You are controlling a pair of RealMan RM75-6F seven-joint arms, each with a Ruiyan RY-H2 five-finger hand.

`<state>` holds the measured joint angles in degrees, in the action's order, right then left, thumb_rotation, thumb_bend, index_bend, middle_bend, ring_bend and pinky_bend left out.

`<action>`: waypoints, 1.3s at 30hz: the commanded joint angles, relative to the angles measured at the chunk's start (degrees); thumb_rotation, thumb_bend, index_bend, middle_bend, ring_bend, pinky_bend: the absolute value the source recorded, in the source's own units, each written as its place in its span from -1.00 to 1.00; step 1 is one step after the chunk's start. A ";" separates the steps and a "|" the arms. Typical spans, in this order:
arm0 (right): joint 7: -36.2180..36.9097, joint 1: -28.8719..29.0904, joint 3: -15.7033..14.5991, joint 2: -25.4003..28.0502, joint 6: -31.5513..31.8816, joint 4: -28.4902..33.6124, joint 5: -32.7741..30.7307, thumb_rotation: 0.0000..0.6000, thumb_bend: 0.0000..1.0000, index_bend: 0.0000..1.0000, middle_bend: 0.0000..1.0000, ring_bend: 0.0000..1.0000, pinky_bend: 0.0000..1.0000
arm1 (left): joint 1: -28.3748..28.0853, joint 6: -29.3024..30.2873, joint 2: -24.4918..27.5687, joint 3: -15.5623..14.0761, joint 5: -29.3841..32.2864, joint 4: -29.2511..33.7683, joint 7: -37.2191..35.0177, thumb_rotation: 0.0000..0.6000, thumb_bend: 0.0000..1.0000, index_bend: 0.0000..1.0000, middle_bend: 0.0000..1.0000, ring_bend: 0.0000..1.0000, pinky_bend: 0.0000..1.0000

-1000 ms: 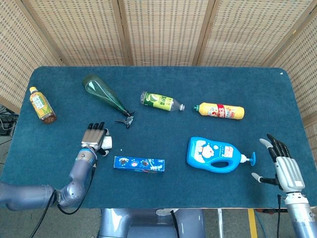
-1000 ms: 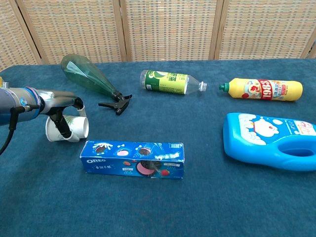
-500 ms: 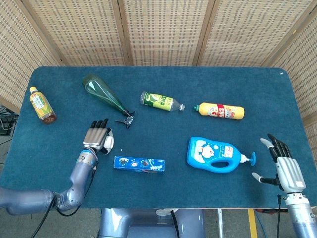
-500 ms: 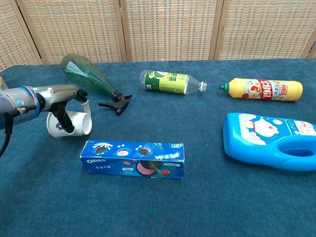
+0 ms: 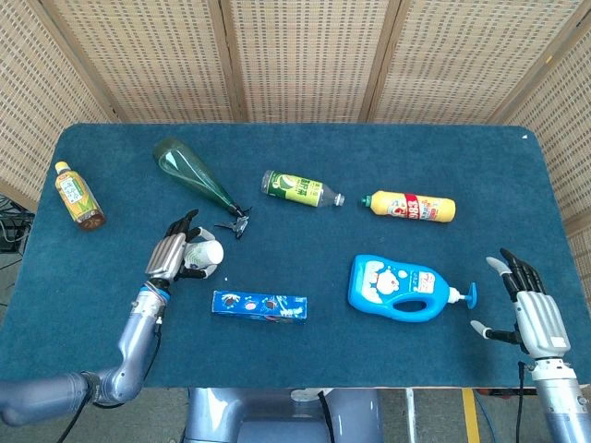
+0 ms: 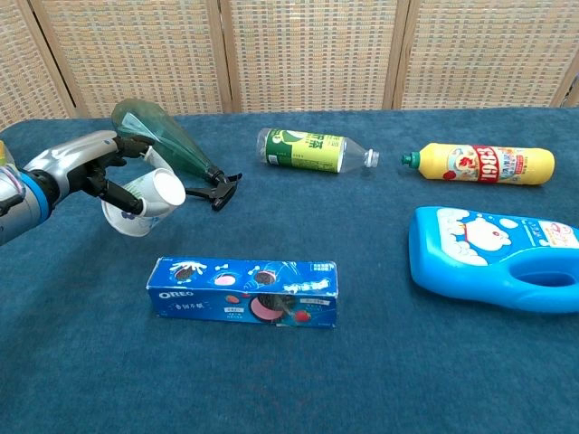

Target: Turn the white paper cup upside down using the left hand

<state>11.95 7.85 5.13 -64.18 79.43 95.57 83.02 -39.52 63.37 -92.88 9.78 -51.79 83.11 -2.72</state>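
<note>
My left hand point(image 5: 172, 253) point(image 6: 83, 163) grips the white paper cup point(image 5: 203, 255) point(image 6: 147, 201), fingers wrapped round its side. The cup is tilted, lifted off the blue table, its closed base pointing up and to the right and its open mouth turned down and left. It hangs just above and left of the Oreo box point(image 5: 259, 305) point(image 6: 243, 291). My right hand point(image 5: 530, 310) stays open at the table's right front corner, fingers spread, holding nothing; it is out of the chest view.
A green spray bottle point(image 5: 196, 176) point(image 6: 167, 140) lies just behind the cup. A green-label bottle point(image 5: 301, 188), a yellow bottle point(image 5: 412, 206), a blue detergent jug point(image 5: 403, 287) and a tea bottle point(image 5: 78, 196) lie around the blue table point(image 5: 305, 369).
My left hand has lifted the cup off the table and rolled it, so the base now tips upward. The hand moved up and slightly right. The right hand has not moved.
</note>
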 commanded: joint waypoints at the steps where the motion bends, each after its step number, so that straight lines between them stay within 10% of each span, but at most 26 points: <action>1: -0.47 0.05 -0.15 -0.22 -0.07 -0.03 0.18 1.00 -0.82 -1.00 -1.00 -1.00 -1.00 | 3.82 -2.78 -1.20 0.06 -6.75 -5.94 -10.03 1.00 -0.48 -0.11 -1.00 -1.00 -0.94; 17: -1.05 0.11 -0.42 -0.63 -0.03 -0.01 0.63 1.00 -0.82 -1.00 -1.00 -1.00 -1.00 | 7.02 -5.27 -4.91 -1.14 -19.74 -17.52 -31.76 1.00 -0.54 -0.14 -1.00 -1.00 -0.96; 39: -1.60 0.15 -0.65 -0.92 0.08 0.14 1.01 1.00 -0.82 -1.00 -1.00 -1.00 -1.00 | 11.06 -4.69 -3.03 -3.88 -24.61 -21.72 -34.62 0.85 -0.59 -0.56 -1.00 -1.00 -0.99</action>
<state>10.34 8.01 4.47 -65.10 79.49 95.70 84.04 -28.63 58.66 -96.19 6.09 -76.20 61.32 -37.63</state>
